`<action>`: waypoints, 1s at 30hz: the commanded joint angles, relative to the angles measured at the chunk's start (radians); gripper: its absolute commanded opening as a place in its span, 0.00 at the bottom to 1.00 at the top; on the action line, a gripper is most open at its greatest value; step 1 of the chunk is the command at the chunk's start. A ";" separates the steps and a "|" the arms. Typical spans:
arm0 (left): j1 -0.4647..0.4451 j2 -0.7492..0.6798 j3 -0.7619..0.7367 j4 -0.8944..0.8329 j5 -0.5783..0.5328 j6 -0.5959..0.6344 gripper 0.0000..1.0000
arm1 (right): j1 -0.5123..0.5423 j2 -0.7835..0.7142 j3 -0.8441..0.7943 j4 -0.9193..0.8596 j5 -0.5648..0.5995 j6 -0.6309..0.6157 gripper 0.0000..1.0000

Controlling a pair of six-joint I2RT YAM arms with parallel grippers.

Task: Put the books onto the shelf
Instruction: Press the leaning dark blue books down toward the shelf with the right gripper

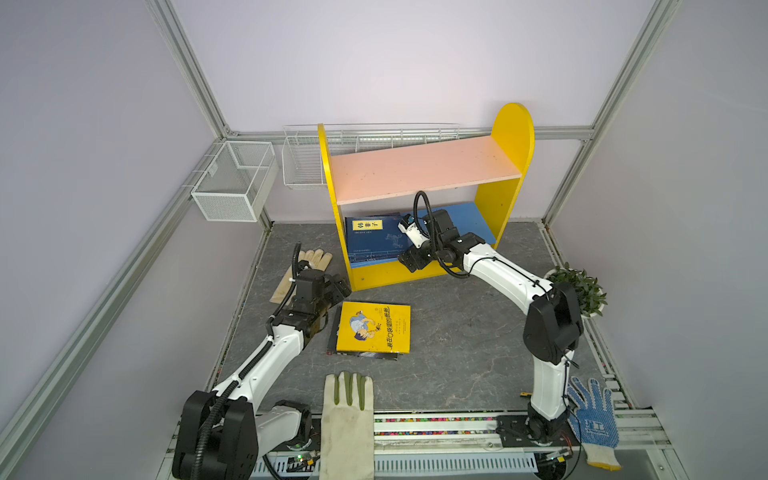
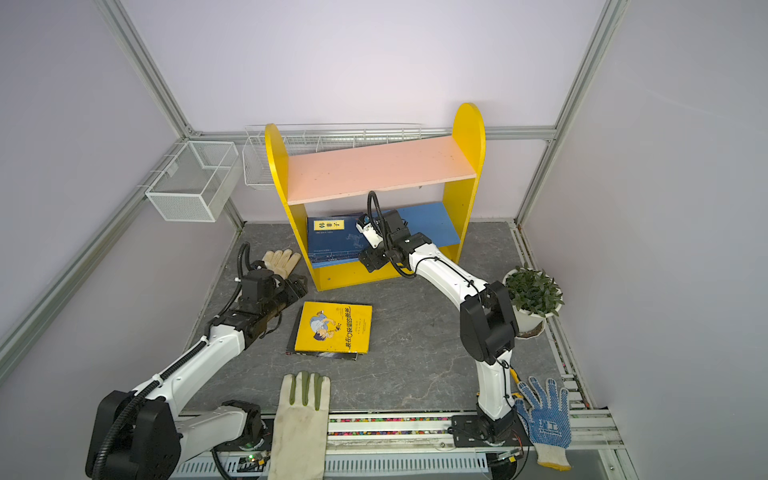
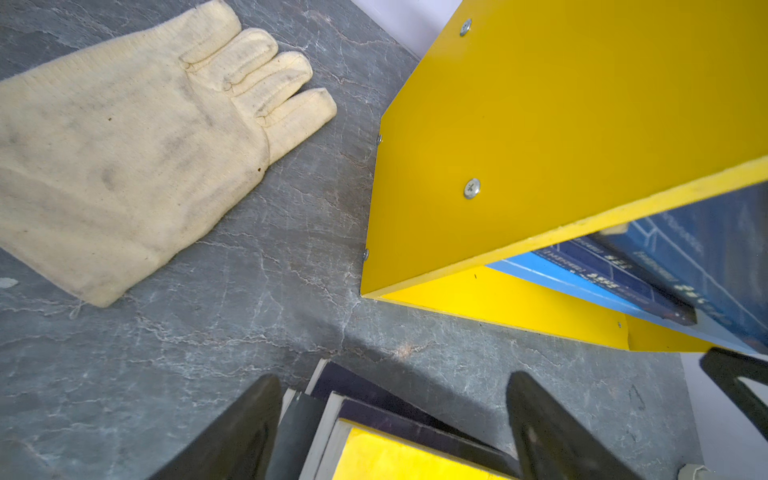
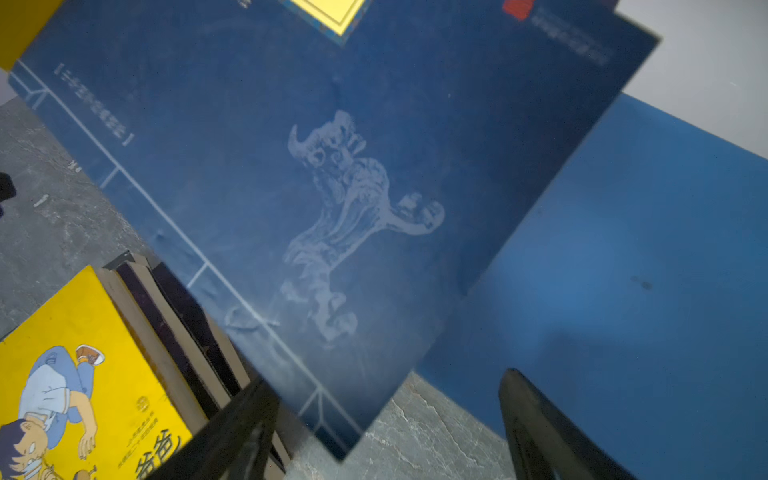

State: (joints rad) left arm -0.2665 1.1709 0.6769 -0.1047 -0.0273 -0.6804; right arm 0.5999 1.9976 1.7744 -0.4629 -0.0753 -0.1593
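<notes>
The shelf (image 1: 424,166) (image 2: 374,170) stands at the back, with yellow sides, a pink upper board and a blue lower board (image 4: 644,270). Navy books (image 1: 374,241) (image 2: 332,241) (image 4: 332,187) lie flat on the left part of the lower board. On the table in front lies a stack of books topped by a yellow one (image 1: 374,328) (image 2: 334,328) (image 4: 83,353). My right gripper (image 1: 408,259) (image 4: 388,377) is open at the shelf's front edge, beside the navy books and holding nothing. My left gripper (image 1: 338,291) (image 3: 395,376) is open over the stack's far left corner (image 3: 415,457).
A cream glove (image 1: 309,266) (image 3: 124,145) lies left of the shelf. Along the front edge lie a white glove (image 1: 347,415) and a blue dotted glove (image 1: 594,419). A potted plant (image 1: 579,291) stands at the right. White wire baskets (image 1: 235,183) hang at the back left.
</notes>
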 commanded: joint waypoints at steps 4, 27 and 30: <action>0.004 -0.004 0.030 -0.012 -0.007 -0.003 0.85 | 0.007 0.054 0.094 -0.058 -0.022 -0.092 0.84; 0.003 0.013 0.019 0.000 0.011 0.015 0.84 | 0.029 0.122 0.227 -0.099 -0.165 -0.086 0.45; 0.003 0.016 0.021 0.002 0.013 0.015 0.83 | 0.039 0.127 0.227 -0.108 -0.178 -0.086 0.41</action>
State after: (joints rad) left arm -0.2665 1.1770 0.6769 -0.1059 -0.0212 -0.6758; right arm 0.5991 2.0953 1.9766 -0.5747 -0.1268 -0.2394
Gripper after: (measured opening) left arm 0.834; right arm 0.420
